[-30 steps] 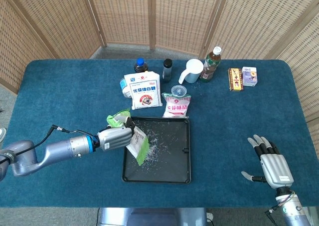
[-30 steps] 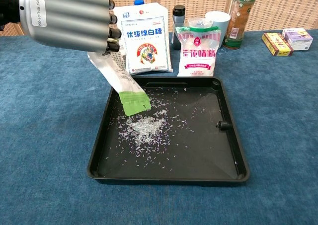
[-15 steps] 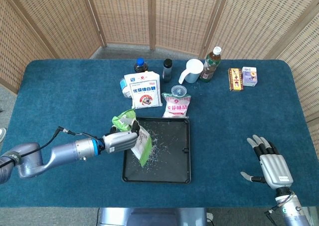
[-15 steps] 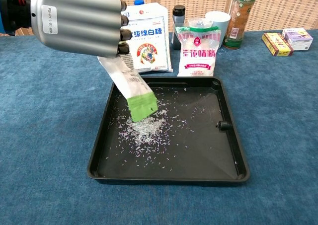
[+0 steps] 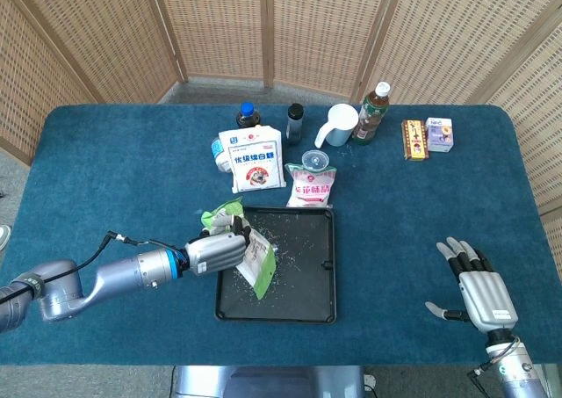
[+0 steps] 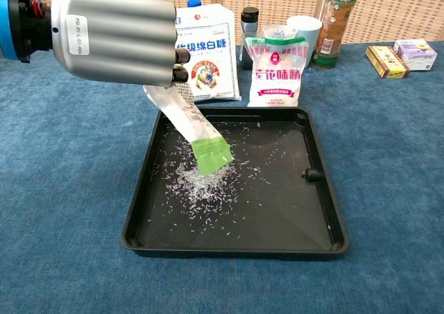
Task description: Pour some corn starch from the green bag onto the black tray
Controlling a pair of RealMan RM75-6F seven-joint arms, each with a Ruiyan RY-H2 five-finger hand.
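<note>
My left hand (image 5: 218,251) (image 6: 114,33) grips the green bag (image 5: 257,264) (image 6: 198,130), tipped mouth-down over the left half of the black tray (image 5: 323,306) (image 6: 329,210). White grains with purple flecks (image 6: 201,182) lie scattered on the tray floor, thickest under the bag's mouth. Part of the bag's green top (image 5: 218,213) sticks up behind the hand. My right hand (image 5: 475,291) is held open above the table at the near right, far from the tray, and only the head view shows it.
Behind the tray stand a white sugar bag (image 5: 252,158) (image 6: 203,50), a pink-labelled clear bag (image 5: 313,185) (image 6: 277,71), two dark bottles (image 5: 248,115) (image 5: 294,123), a white cup (image 5: 338,124), a green-tea bottle (image 5: 371,112) and small boxes (image 5: 428,136).
My left hand has carried the tipped bag to the right, further over the tray. The patch of grains beneath it looks unchanged. The right hand has not moved.
</note>
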